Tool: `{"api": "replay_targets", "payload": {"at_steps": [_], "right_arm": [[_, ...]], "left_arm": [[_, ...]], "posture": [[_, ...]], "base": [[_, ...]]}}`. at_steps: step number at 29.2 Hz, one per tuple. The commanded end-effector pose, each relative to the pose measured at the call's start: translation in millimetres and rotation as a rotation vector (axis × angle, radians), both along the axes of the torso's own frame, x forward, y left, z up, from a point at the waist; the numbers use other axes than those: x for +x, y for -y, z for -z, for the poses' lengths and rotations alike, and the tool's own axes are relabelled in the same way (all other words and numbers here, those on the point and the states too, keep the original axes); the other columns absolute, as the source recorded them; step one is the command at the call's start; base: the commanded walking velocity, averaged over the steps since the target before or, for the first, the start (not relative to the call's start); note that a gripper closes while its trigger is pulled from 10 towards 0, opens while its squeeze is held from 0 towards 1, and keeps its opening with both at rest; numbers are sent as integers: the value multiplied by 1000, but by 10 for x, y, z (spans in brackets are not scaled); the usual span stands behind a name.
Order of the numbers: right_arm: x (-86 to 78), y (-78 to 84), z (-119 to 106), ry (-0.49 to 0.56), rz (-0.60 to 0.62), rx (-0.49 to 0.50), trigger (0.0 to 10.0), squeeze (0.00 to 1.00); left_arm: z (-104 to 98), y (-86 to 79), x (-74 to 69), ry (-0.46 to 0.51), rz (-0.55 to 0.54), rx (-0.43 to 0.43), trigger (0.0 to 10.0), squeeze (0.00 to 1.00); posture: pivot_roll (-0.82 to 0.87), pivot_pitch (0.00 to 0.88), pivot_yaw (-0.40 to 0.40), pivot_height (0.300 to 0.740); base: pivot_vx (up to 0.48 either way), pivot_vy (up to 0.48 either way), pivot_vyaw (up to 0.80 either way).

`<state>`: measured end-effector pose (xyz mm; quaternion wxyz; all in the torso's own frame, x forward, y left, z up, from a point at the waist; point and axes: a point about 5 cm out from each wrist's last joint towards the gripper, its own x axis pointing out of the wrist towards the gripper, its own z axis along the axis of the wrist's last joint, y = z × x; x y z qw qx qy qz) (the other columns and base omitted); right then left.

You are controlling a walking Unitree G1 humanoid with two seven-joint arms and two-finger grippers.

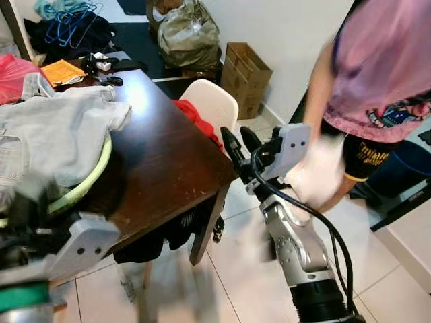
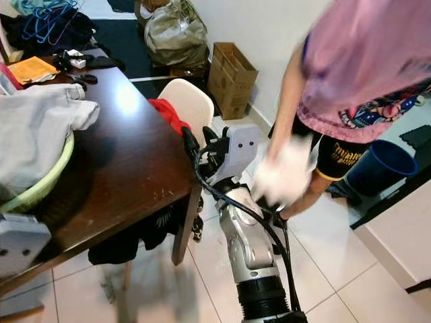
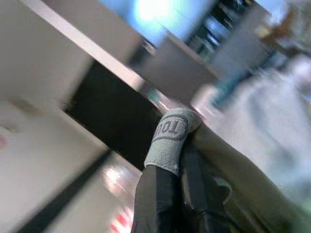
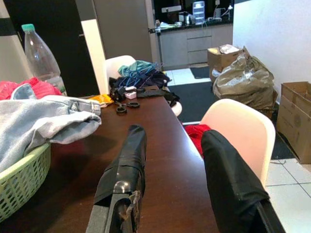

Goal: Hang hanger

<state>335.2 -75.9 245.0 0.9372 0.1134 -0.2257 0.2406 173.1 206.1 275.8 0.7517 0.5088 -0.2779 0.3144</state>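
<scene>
A glossy dark wooden table point(image 1: 161, 155) carries a pale green woven plastic basket point(image 4: 19, 179) at its near left edge, heaped with soft grey denim point(image 1: 54, 134). Blue wire hangers point(image 1: 67, 23) lie on dark clothes beyond the far edge. The right gripper point(image 1: 240, 143), fingers spread and empty, hovers beside the table's near right corner. The left gripper point(image 3: 170, 189) is blurred; I cannot tell its opening.

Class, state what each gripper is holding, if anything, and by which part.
The right gripper is open and holds nothing. The left gripper pinches grey fabric by its edge.
</scene>
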Motion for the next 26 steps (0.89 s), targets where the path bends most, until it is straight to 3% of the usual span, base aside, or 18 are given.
{"api": "replay_targets", "payload": {"at_steps": [1, 8, 9, 10, 11, 12, 13, 14, 15, 17, 18, 19, 20, 21, 23, 24, 26], "right_arm": [[12, 9, 18, 0, -4, 10, 10000, 0], [23, 1, 9, 3, -8, 15, 10000, 0], [26, 9, -18, 15, -1, 18, 10000, 0], [28, 33, -52, 32, 12, 21, 10000, 0], [28, 33, -52, 32, 12, 21, 10000, 0], [31, 50, -74, 43, 22, 22, 10000, 0], [31, 50, -74, 43, 22, 22, 10000, 0], [32, 85, -99, 54, 40, 26, 10000, 0], [32, 85, -99, 54, 40, 26, 10000, 0], [29, 170, -123, 67, 80, 31, 10000, 0], [29, 170, -123, 67, 80, 31, 10000, 0], [24, 219, -122, 72, 101, 29, 10000, 0], [24, 219, -122, 72, 101, 29, 10000, 0], [19, 257, -116, 76, 119, 26, 10000, 0], [19, 257, -116, 76, 119, 26, 10000, 0], [12, 291, -108, 78, 136, 24, 10000, 0], [12, 291, -108, 78, 136, 24, 10000, 0]], "left_arm": [[-74, -9, 104, 46, -30, 53, 10000, 0], [-133, 31, 277, 76, -13, 82, 10000, 0], [-228, 172, 562, 85, 128, -35, 10000, 0], [-437, 402, 788, 134, 278, -64, 10000, 0], [-437, 402, 788, 134, 278, -64, 10000, 0], [-612, 582, 907, 171, 383, -70, 10000, 0], [-612, 582, 907, 171, 383, -70, 10000, 0], [-827, 740, 953, 232, 477, -61, 10000, 0], [-827, 740, 953, 232, 477, -61, 10000, 0], [-1216, 942, 910, 351, 611, 7, 10000, 0], [-1216, 942, 910, 351, 611, 7, 10000, 0], [-1398, 1016, 902, 371, 712, -8, 10000, 0], [-1398, 1016, 902, 371, 712, -8, 10000, 0], [-1538, 1061, 918, 360, 833, -64, 10000, 0], [-1538, 1061, 918, 360, 833, -64, 10000, 0], [-1638, 1098, 922, 345, 931, -105, 10000, 0], [-1638, 1098, 922, 345, 931, -105, 10000, 0]], "posture": [[192, 163, -85, 740], [193, 158, -92, 740], [160, 134, -93, 740], [143, 125, -87, 740], [143, 125, -87, 740], [128, 116, -82, 740], [128, 116, -82, 740], [122, 114, -81, 740], [122, 114, -81, 740], [95, 101, -67, 740], [95, 101, -67, 740], [76, 92, -55, 740], [76, 92, -55, 740], [65, 86, -43, 740], [65, 86, -43, 740], [49, 81, -33, 740], [49, 81, -33, 740]], "base": [[0, 0, 0], [0, 0, 0], [0, 0, 0], [0, 0, 0], [0, 0, 0], [0, 0, 0], [0, 0, 0], [0, 0, 0], [0, 0, 0], [0, 0, 0], [0, 0, 0], [0, 0, 0], [0, 0, 0], [0, 0, 0], [0, 0, 0], [0, 0, 0], [0, 0, 0]]}}
